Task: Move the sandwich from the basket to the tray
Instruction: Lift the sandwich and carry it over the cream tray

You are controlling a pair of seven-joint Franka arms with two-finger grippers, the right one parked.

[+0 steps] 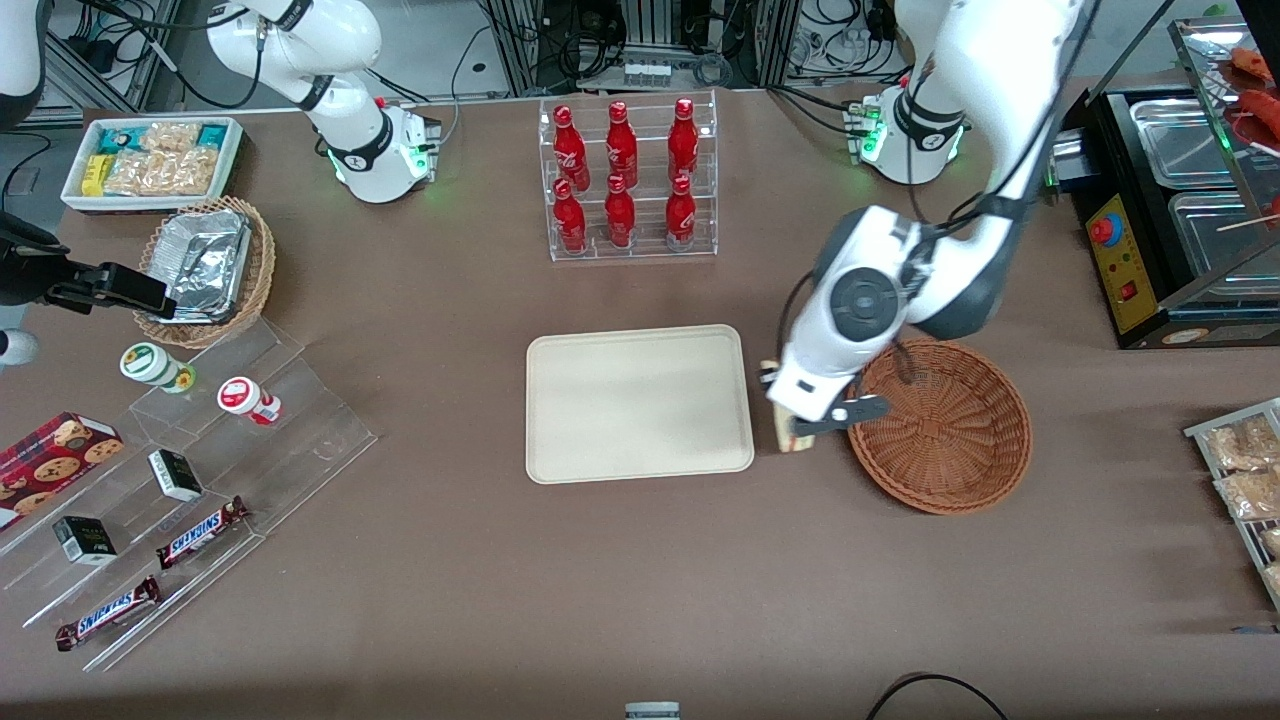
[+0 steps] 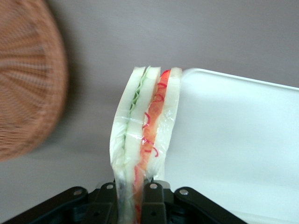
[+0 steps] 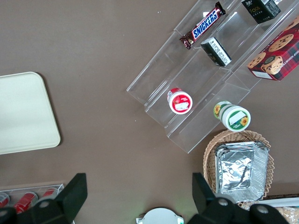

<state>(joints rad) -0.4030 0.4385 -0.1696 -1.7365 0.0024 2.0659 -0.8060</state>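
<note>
Front view: my tool [image 1: 815, 425], clamped on the sandwich [image 2: 145, 135] between basket [image 1: 940, 428] and tray [image 1: 640, 403], should clear the rim before lowering.

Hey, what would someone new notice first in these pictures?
Probably the tool shut on the wrapped sandwich, held between the reddish wicker basket and the bare cream tray. Next, the clear rack of red bottles, farther from the front camera than the tray.
</note>
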